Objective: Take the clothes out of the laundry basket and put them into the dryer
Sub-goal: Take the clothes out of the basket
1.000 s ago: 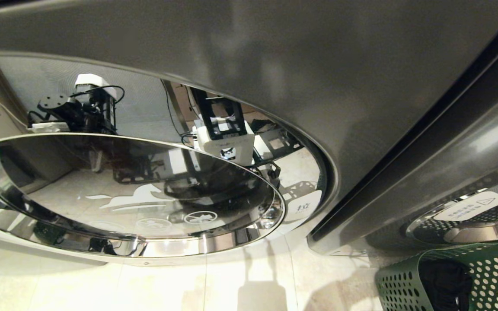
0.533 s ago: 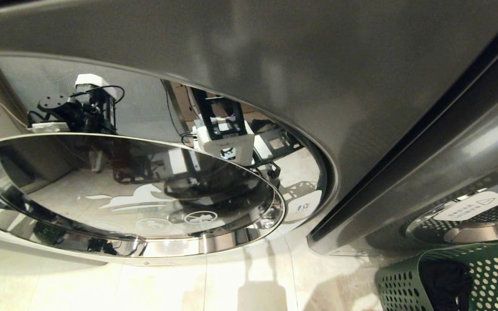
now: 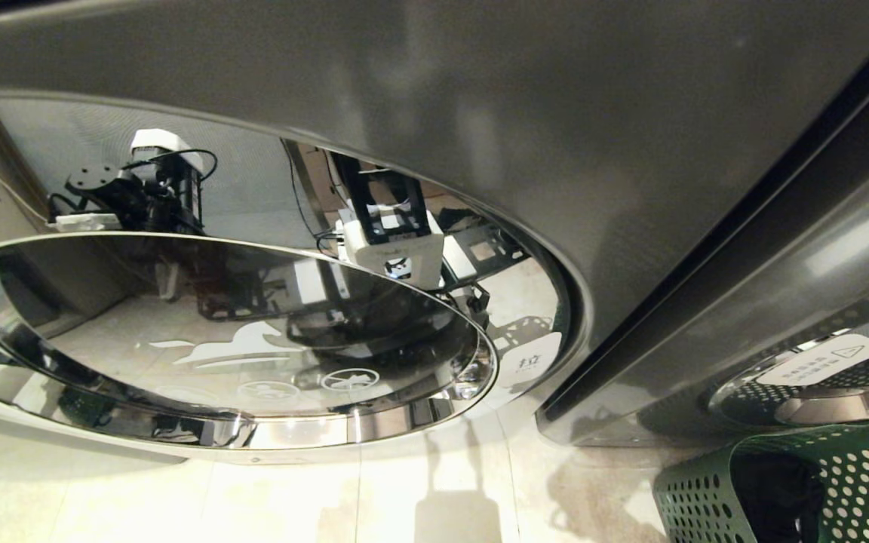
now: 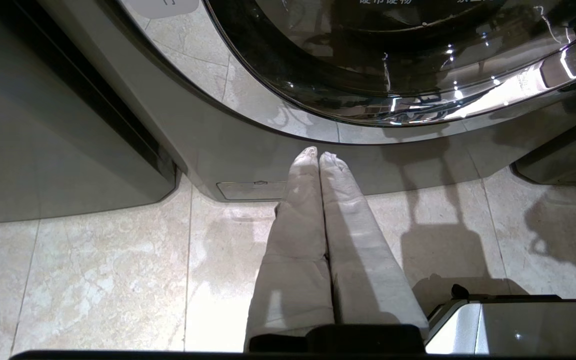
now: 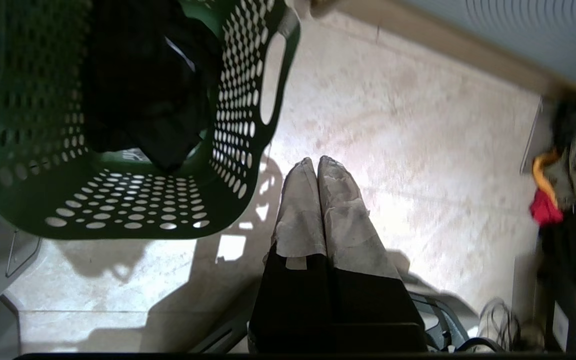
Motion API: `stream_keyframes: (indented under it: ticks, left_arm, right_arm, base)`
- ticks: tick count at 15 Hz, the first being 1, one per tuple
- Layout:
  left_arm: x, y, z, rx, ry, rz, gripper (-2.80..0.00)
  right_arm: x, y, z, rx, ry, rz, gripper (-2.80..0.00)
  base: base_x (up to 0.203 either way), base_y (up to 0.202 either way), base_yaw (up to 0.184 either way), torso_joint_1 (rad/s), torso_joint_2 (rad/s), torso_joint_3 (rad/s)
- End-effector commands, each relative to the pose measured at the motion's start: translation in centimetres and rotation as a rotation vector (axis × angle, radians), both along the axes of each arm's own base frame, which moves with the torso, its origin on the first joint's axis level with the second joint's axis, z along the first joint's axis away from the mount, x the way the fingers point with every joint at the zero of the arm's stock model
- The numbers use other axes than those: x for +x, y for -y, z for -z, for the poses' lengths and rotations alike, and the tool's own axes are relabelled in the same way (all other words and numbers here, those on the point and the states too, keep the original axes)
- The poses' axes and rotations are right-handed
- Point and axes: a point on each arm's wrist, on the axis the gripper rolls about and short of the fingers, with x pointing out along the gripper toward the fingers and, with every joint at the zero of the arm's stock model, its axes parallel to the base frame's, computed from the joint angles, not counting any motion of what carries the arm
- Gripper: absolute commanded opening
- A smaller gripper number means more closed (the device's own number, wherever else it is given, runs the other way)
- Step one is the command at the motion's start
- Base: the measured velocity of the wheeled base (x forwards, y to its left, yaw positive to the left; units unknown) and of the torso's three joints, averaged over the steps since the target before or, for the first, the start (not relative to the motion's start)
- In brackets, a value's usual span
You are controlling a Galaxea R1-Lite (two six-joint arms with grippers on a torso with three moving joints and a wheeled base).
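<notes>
Laundry basket (image 5: 118, 200), upper left of the right wrist frame, holds black clothes (image 5: 153, 100); dryer (image 3: 434, 113) door is closed. Right gripper (image 5: 316, 162), fingers pressed together and empty, hangs beside the basket. Advisable: part the fingers, centre over the clothes, clear the rim.

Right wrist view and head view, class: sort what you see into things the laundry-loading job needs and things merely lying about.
Job:
laundry basket
clothes inside it
dryer
right gripper, shut, beside the basket

Lying about:
washer
cables
red and orange items
</notes>
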Motion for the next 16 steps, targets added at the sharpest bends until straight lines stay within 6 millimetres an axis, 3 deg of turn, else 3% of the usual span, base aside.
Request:
stream_keyframes:
  ticks: [1, 5, 8, 12, 16]
  left_arm:
    - [0.0, 0.0, 0.0, 0.0, 0.0, 0.0, -2.8]
    - [0.0, 0.0, 0.0, 0.0, 0.0, 0.0, -2.8]
    - [0.0, 0.0, 0.0, 0.0, 0.0, 0.0, -2.8]
    - [0.0, 0.0, 0.0, 0.0, 0.0, 0.0, -2.8]
    - [0.0, 0.0, 0.0, 0.0, 0.0, 0.0, -2.8]
  right_arm:
    - [1.2, 3.3, 2.2, 0.163, -0.051, 0.048, -2.8]
    - [4.0, 9.7, 8.0, 0.322, -0.066, 0.075, -2.8]
    - [5.0, 13.7, 13.5, 0.34, -0.072, -0.02, -2.8]
    - [5.3, 15.7, 20.7, 0.376, -0.046, -0.306, -2.8]
    - [6.0, 17.1, 24.6, 0.303, 0.036, -0.639, -2.8]
  base:
    - [0.0, 0.0, 0.0, 0.0, 0.0, 0.0]
    - [0.0, 0.0, 0.0, 0.0, 0.0, 0.0]
    - [0.0, 0.0, 0.0, 0.0, 0.0, 0.0]
    - [0.0, 0.0, 0.0, 0.0, 0.0, 0.0]
    - [0.0, 0.0, 0.0, 0.0, 0.0, 0.0]
